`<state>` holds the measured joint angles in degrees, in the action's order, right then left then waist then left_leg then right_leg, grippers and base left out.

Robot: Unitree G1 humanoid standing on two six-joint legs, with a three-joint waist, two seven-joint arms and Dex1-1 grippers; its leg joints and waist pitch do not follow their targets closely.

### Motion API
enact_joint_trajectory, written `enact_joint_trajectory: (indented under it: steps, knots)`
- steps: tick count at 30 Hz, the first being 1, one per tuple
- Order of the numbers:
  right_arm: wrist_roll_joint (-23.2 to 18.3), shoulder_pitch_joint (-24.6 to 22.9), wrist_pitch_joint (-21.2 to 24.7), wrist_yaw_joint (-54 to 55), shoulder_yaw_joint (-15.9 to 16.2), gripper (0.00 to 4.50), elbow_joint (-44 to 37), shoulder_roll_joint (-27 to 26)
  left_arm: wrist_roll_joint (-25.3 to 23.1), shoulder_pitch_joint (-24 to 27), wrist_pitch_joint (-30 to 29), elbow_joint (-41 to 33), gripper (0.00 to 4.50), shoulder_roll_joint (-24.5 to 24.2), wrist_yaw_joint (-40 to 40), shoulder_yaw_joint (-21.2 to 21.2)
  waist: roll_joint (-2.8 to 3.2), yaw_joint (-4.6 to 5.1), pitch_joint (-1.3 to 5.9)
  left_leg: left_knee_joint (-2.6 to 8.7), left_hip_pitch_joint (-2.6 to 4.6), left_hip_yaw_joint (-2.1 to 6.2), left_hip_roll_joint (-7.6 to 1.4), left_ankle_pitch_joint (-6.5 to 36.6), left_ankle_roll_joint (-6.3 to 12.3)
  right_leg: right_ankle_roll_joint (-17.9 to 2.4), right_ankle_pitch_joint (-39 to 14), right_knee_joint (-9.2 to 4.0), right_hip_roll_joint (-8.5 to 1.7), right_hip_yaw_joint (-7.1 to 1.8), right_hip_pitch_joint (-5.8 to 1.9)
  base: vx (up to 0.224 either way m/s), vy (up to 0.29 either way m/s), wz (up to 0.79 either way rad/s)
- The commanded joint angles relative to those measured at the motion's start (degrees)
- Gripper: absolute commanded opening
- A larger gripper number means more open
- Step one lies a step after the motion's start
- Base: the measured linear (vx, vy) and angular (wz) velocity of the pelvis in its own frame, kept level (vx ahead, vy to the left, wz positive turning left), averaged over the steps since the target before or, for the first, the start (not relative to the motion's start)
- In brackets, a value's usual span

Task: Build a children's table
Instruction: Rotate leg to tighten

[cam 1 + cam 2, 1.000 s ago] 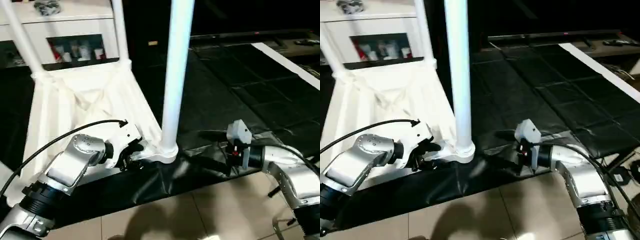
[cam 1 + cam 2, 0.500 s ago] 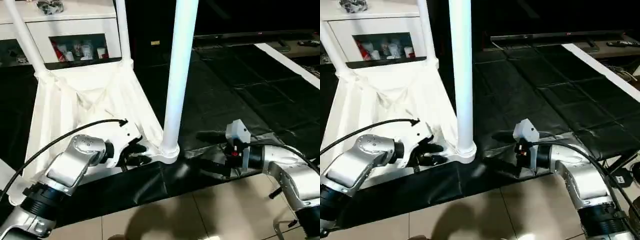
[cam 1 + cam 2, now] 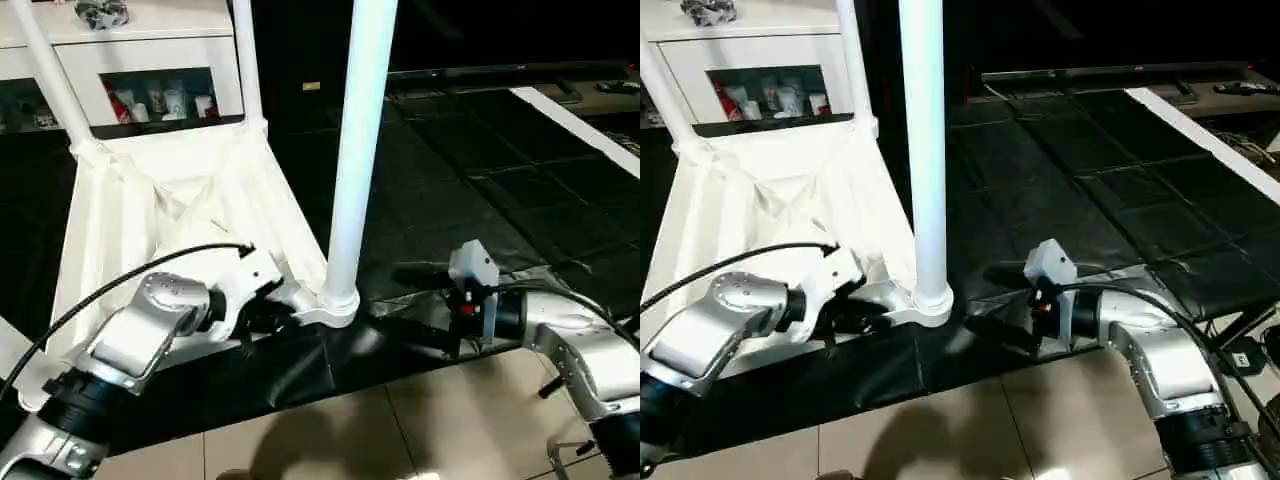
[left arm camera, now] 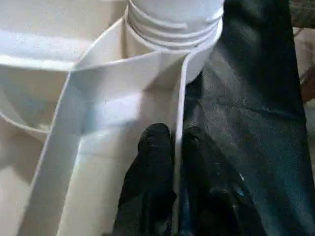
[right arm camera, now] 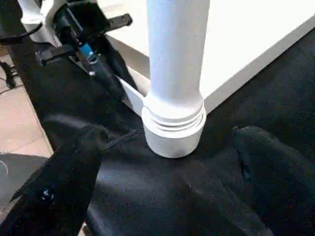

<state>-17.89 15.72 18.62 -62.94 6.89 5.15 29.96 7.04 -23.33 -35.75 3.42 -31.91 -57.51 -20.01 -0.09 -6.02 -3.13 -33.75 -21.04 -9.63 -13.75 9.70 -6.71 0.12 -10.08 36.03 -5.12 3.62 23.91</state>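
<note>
The children's table lies upside down on a black mat, its white ribbed tabletop point(image 3: 170, 190) facing up. A white leg point(image 3: 355, 150) stands upright in the near corner socket point(image 3: 338, 300). Two more legs point(image 3: 245, 60) point(image 3: 45, 75) rise at the far corners. My left gripper point(image 4: 176, 140) is shut on the tabletop's thin rim point(image 4: 179, 98) just beside that socket, one black finger point(image 4: 155, 142) inside the rim and one outside. My right gripper point(image 5: 170, 132) stands wide open, its fingers pointing toward the near leg's base without touching it.
A black mat point(image 3: 470, 170) covers a raised table top to the right and back, with a white strip point(image 3: 580, 120) across it. Beige tiles point(image 3: 400, 430) lie at the front. A white glass-door cabinet point(image 3: 140, 50) stands behind the tabletop.
My left gripper's fingers have closed from apart onto the tabletop's rim. The right gripper stays open by the leg. The camera has shifted slightly.
</note>
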Motion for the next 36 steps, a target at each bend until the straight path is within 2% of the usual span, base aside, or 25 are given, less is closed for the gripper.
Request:
enact_joint_trajectory:
  steps: [1, 4, 8, 10, 13, 15, 18, 19, 21, 24, 26, 28, 29, 30, 32, 36]
  knots:
    - [-0.13, 0.35, 0.52, 0.10, -0.01, 4.50, -0.75, 0.24, -0.01, -0.02, 0.05, -1.01, 0.25, -0.46, -0.83, -1.03, -0.33, -0.10, 3.87, 3.71, 0.15, -0.91, 1.20, 12.86, 1.21, -9.50, -15.06, -4.78, -1.46, -1.71, -3.10, 0.000, 0.000, 0.00]
    - [0.04, 0.32, 0.49, 0.34, 0.05, 4.50, -0.80, 0.11, -0.52, -0.29, 2.28, 0.01, 0.04, -0.43, -1.11, -0.98, -0.31, -0.13, 3.94, 3.68, 0.10, -0.88, 1.20, 12.17, 1.25, -9.63, -14.12, -4.69, -1.48, -1.73, -3.17, 0.000, 0.000, 0.00]
    - [0.27, 0.50, 0.23, 0.64, -0.02, 4.50, -0.50, 0.06, -0.62, -0.69, 6.13, 1.52, 0.04, -0.35, -2.43, -0.83, -0.42, -0.08, 4.00, 3.59, 0.06, -0.95, 1.24, 11.45, 1.43, -9.97, -12.47, -4.49, -1.41, -1.75, -3.27, 0.000, 0.000, 0.00]
    - [0.54, 0.83, -0.37, 1.08, -0.06, 4.50, 0.26, -0.14, 1.19, -0.84, 12.98, 3.45, 0.04, 0.57, -6.00, 0.11, -0.54, -0.16, 3.97, 3.57, 0.03, -1.00, 1.34, 11.57, 1.52, -9.67, -13.28, -4.66, -1.46, -1.77, -3.26, 0.000, 0.000, 0.00]
    - [1.27, 1.35, -1.48, 1.81, 0.04, 4.50, 1.46, -0.63, 0.13, -2.04, 16.00, 6.57, 0.04, 0.44, -7.83, -1.47, -0.45, -0.33, 3.93, 3.64, 0.19, -1.03, 1.29, 12.14, 1.33, -9.35, -14.44, -4.76, -1.53, -1.78, -3.08, 0.000, 0.000, 0.00]
    - [1.27, 1.90, -1.71, 1.83, 0.08, 4.50, 2.33, -1.04, -0.74, -2.89, 18.52, 8.71, 0.04, 0.49, -9.72, -3.06, -0.31, -0.58, 3.92, 3.64, 0.60, -1.11, 1.17, 13.35, 1.12, -9.43, -15.44, -4.83, -1.57, -1.85, -2.76, 0.000, 0.000, 0.00]
    - [1.47, 2.95, -2.28, 0.72, 0.81, 4.50, 3.79, -1.27, -1.59, -3.98, 21.80, 11.24, 0.04, 1.05, -12.95, -5.37, -0.25, -0.97, 3.89, 3.77, 0.69, -1.06, 1.04, 14.38, 0.79, -9.22, -16.89, -4.95, -1.72, -1.87, -2.79, 0.000, 0.000, 0.00]
    - [2.02, 4.24, -2.98, -0.26, 1.61, 4.50, 5.69, -1.45, -2.21, -4.88, 23.33, 12.62, 0.04, 1.48, -14.91, -6.80, -0.06, -1.11, 3.75, 3.82, 0.94, -1.09, 1.03, 15.77, 0.53, -9.21, -18.31, -5.25, -1.71, -1.83, -2.53, 0.000, 0.000, 0.00]
    - [1.77, 5.24, -3.31, -1.64, 2.15, 4.50, 6.94, -1.84, -2.83, -5.69, 24.60, 13.97, 0.04, 1.93, -16.13, -7.71, 0.19, -1.35, 3.88, 3.83, 0.90, -0.99, 0.94, 15.69, 0.06, -9.52, -17.62, -4.96, -1.81, -1.89, -2.69, 0.000, 0.000, 0.00]
    - [0.25, 6.49, -3.51, -5.81, 3.35, 4.50, 7.99, -2.64, -4.14, -7.20, 26.95, 16.40, 0.04, 2.80, -17.69, -9.14, 0.21, -1.86, 3.79, 3.78, 1.59, -1.18, 0.82, 18.06, 0.18, -10.52, -17.41, -5.19, -1.75, -1.94, -2.27, 0.000, 0.000, 0.00]
    - [0.52, 7.63, -4.67, -9.25, 5.32, 4.50, 9.90, -3.16, -5.03, -8.81, 29.82, 19.17, 0.04, 4.25, -19.32, -9.84, 0.05, -1.95, 3.98, 3.90, 1.07, -0.98, 0.74, 16.87, 0.32, -11.11, -15.79, -4.86, -1.94, -1.90, -2.87, 0.000, 0.000, 0.00]
    - [0.72, 7.92, -4.99, -9.82, 5.70, 4.50, 10.48, -3.31, -5.09, -9.13, 30.07, 19.56, 0.04, 4.54, -19.56, -9.94, 0.02, -2.03, 4.04, 3.86, 0.96, -0.98, 0.70, 16.02, 0.25, -11.31, -14.55, -4.65, -1.97, -1.93, -2.94, 0.000, 0.000, 0.00]
    - [0.72, 7.92, -4.99, -9.82, 5.70, 4.33, 10.48, -3.31, -5.09, -9.13, 30.07, 19.56, 0.01, 4.54, -19.56, -9.94, 0.01, -2.07, 4.07, 3.87, 0.86, -0.91, 0.69, 15.65, 0.19, -11.30, -14.24, -4.53, -2.04, -1.90, -3.08, 0.000, 0.000, 0.00]
    - [0.90, 9.52, -5.29, -12.03, 6.67, 4.33, 13.71, -4.19, -5.45, -10.45, 31.46, 21.66, 0.01, 5.56, -20.19, -10.34, -0.28, -2.09, 4.09, 3.93, 0.66, -0.89, 0.71, 14.81, 0.22, -11.20, -13.79, -4.45, -2.09, -1.89, -3.28, 0.000, 0.000, 0.00]
    - [1.07, 11.27, -5.62, -14.06, 7.34, 4.13, 17.03, -5.02, -6.11, -11.63, 33.00, 23.52, 0.00, 6.16, -21.00, -10.88, -0.13, -2.01, 4.23, 3.74, 0.75, -0.99, 0.85, 15.27, 0.28, -11.70, -14.82, -4.56, -2.13, -1.76, -3.14, 0.000, 0.000, 0.00]
    - [1.42, 13.11, -6.47, -16.75, 7.65, 3.80, 20.43, -5.38, -6.45, -12.98, 34.52, 26.00, 0.00, 6.68, -21.93, -10.79, -0.24, -2.30, 4.30, 3.71, 0.62, -0.93, 0.69, 13.68, 0.60, -12.19, -12.49, -4.21, -2.16, -1.79, -3.38, 0.000, 0.000, 0.00]
